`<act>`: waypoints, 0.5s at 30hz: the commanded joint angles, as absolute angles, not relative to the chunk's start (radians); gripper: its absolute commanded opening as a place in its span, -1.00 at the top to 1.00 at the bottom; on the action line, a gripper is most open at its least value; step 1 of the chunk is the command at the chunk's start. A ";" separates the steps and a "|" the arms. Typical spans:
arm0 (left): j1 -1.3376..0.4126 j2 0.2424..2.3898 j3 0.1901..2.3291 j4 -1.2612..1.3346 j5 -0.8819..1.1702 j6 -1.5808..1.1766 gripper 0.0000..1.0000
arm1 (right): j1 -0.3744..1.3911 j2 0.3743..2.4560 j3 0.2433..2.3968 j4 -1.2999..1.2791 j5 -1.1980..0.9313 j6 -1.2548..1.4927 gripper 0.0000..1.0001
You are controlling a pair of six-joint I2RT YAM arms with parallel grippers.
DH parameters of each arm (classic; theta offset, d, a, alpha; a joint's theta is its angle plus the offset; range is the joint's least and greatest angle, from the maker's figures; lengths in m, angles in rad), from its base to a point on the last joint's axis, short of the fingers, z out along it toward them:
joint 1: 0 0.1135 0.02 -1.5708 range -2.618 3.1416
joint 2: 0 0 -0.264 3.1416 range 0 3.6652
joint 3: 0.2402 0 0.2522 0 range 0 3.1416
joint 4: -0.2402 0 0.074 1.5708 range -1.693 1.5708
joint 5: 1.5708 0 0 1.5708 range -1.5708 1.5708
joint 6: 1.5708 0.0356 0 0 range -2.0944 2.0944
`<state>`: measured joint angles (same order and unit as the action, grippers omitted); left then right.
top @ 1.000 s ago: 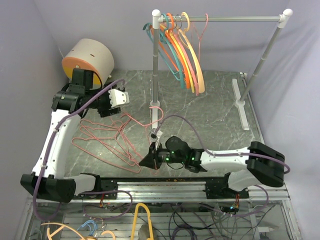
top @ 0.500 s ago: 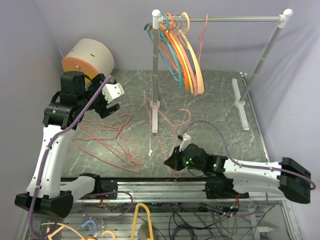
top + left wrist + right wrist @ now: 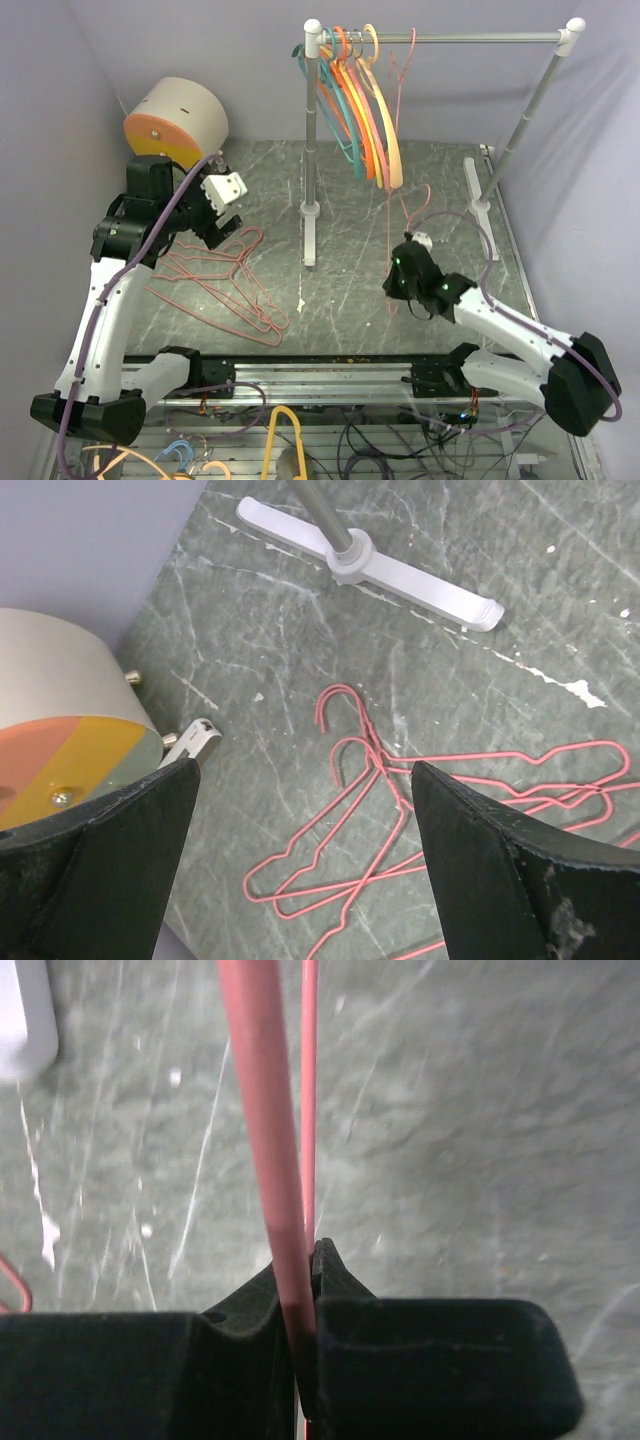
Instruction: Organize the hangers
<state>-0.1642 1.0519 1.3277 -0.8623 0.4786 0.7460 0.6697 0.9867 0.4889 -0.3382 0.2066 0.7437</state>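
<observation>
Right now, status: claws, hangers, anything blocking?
Left claw open above pile of pink hangers. Right claw shut on pink wire hanger, below rail. Plastic hangers bunched at rail's left end.

Left post (image 3: pixel 310 150): upright mid-table, between the arms.
Rail (image 3: pixel 480 38): bare bar from mid-span to the right corner.
Hung hangers (image 3: pixel 362 110): crowd its left end, beside that post.
Held hanger (image 3: pixel 262 1110): clamped in right gripper (image 3: pixel 303 1295), rising just right of the hung set.
Pink pile (image 3: pixel 225 285): sprawled beneath left gripper (image 3: pixel 228 210), jaws wide.
Drum (image 3: pixel 180 120): fills far-left corner.
</observation>
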 commanded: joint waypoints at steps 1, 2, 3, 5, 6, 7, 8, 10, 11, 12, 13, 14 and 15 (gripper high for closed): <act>-0.130 1.029 1.335 -0.873 0.584 0.677 -0.97 | 0.597 1.096 0.729 -0.497 0.370 0.648 1.00; -0.109 1.024 1.343 -0.894 0.633 0.669 -0.97 | 0.577 1.111 0.771 -0.507 0.378 0.627 1.00; -0.083 1.021 1.351 -0.915 0.695 0.664 -0.97 | 0.553 1.126 0.816 -0.519 0.378 0.586 1.00; -0.058 1.017 1.367 -0.963 0.758 0.659 -0.97 | 0.513 1.165 0.909 -0.566 0.402 0.530 1.00; -0.052 1.016 1.376 -0.989 0.774 0.654 -0.97 | 0.501 1.182 0.951 -0.586 0.412 0.500 1.00; -0.051 1.014 1.383 -1.016 0.784 0.657 -0.97 | 0.473 1.192 0.988 -0.597 0.413 0.465 1.00; -0.049 1.011 1.387 -1.034 0.783 0.650 -0.97 | 0.452 1.197 1.041 -0.604 0.412 0.432 1.00; -0.048 0.992 1.382 -1.029 0.754 0.603 -0.97 | 0.428 1.200 1.114 -0.617 0.429 0.367 1.00; -0.048 0.980 1.374 -1.015 0.733 0.569 -0.97 | 0.420 1.203 1.150 -0.631 0.443 0.341 1.00; -0.048 0.971 1.367 -1.006 0.707 0.538 -0.97 | 0.416 1.207 1.183 -0.645 0.458 0.315 1.00; -0.049 0.964 1.361 -0.998 0.679 0.504 -0.97 | 0.412 1.209 1.212 -0.650 0.463 0.289 1.00; -0.048 0.958 1.355 -0.985 0.649 0.462 -0.97 | 0.413 1.214 1.240 -0.661 0.466 0.271 1.00; -0.048 0.950 1.347 -0.965 0.605 0.401 -0.97 | 0.413 1.222 1.271 -0.676 0.466 0.262 1.00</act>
<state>-0.0547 0.9852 1.3510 -0.9855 0.6811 0.5846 0.4191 1.2106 1.1706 -0.6071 0.4129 0.3912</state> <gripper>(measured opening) 0.984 0.027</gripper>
